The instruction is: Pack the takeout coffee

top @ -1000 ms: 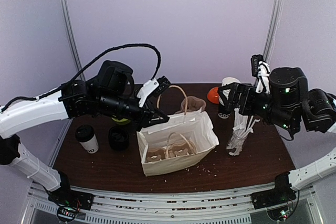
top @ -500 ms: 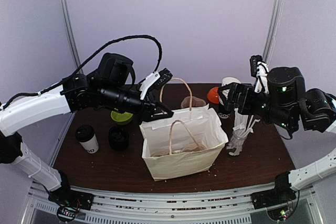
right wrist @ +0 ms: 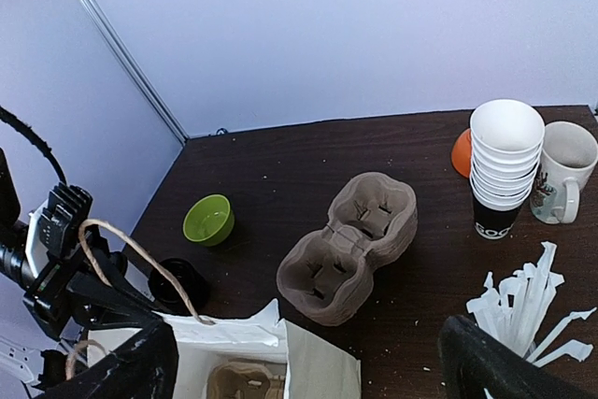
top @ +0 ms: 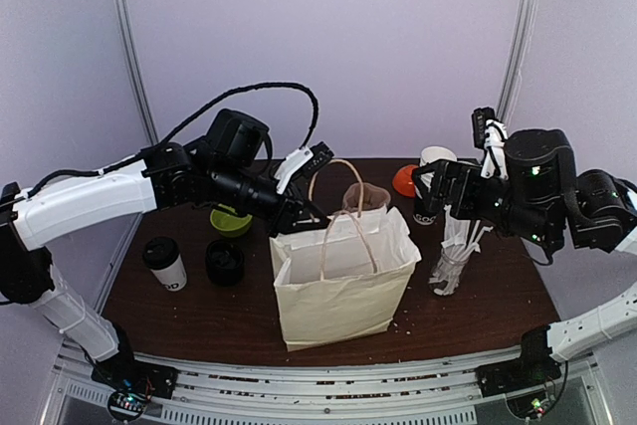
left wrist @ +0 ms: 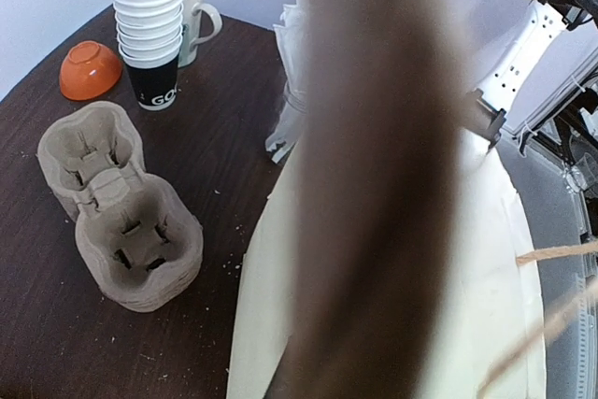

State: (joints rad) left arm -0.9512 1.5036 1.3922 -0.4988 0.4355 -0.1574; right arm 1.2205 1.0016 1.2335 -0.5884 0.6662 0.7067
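At the left gripper's (top: 304,214) clamped fingers, the paper bag (top: 343,286) rim has risen; the bag now stands upright, ready for loading. The right gripper (top: 430,191) is spread wide and empty. The takeout coffee (top: 165,263) stands well left of those fingers, unpacked.

The takeout coffee (top: 165,263) is a white paper cup with a black lid on top. It has some black print low down on its side. It stands straight up on the dark brown table (top: 199,311). It is in the lower left part of the top view, near the table's left edge. Nothing is holding it.
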